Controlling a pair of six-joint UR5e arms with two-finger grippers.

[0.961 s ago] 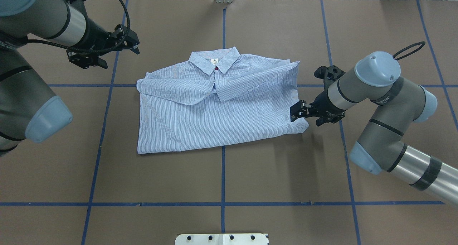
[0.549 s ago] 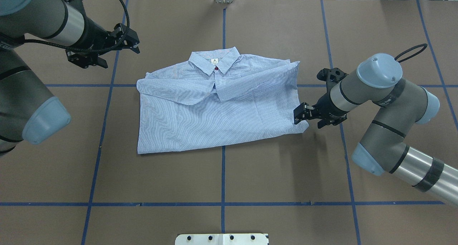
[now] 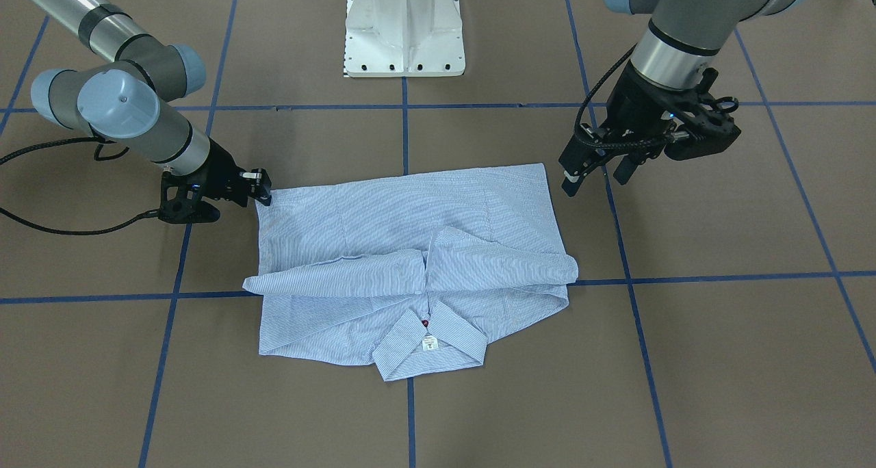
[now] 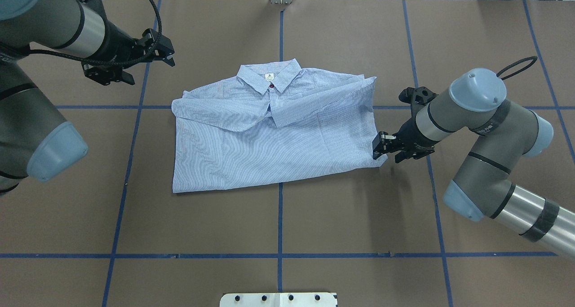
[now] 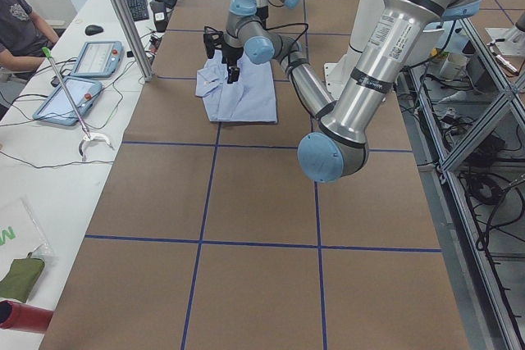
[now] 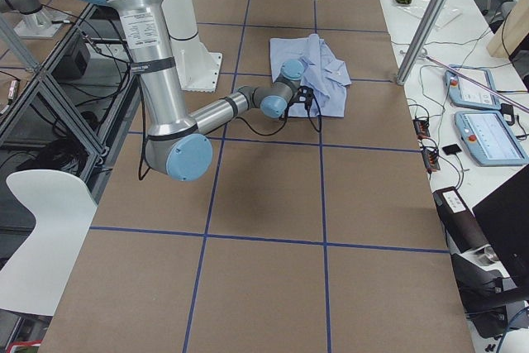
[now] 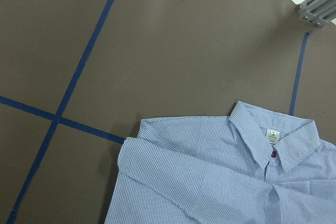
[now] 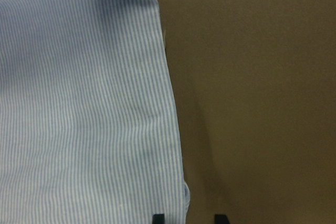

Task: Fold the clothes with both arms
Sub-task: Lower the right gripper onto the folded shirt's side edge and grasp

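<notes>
The clothes are one light blue-and-white striped shirt (image 4: 269,136) that lies folded on the brown table, collar at the far side, sleeves crossed over the chest (image 3: 410,249). My right gripper (image 4: 378,146) sits low at the shirt's near right corner (image 3: 263,186). In the right wrist view its two fingertips (image 8: 158,217) stand apart on either side of the shirt's edge (image 8: 79,103), and it is closing. My left gripper (image 4: 165,54) hovers open above bare table, off the shirt's far left (image 3: 594,177). The left wrist view shows the collar, label and red button (image 7: 273,153).
Blue tape lines (image 4: 280,208) divide the brown table top into squares. The white pedestal base (image 3: 404,30) stands at the robot's side of the table. A person (image 5: 20,22) sits at a side desk with tablets beyond the far edge.
My right gripper has slid a little right and towards the robot, down to the shirt's near right corner. The left arm has barely shifted. The shirt lies as before.
</notes>
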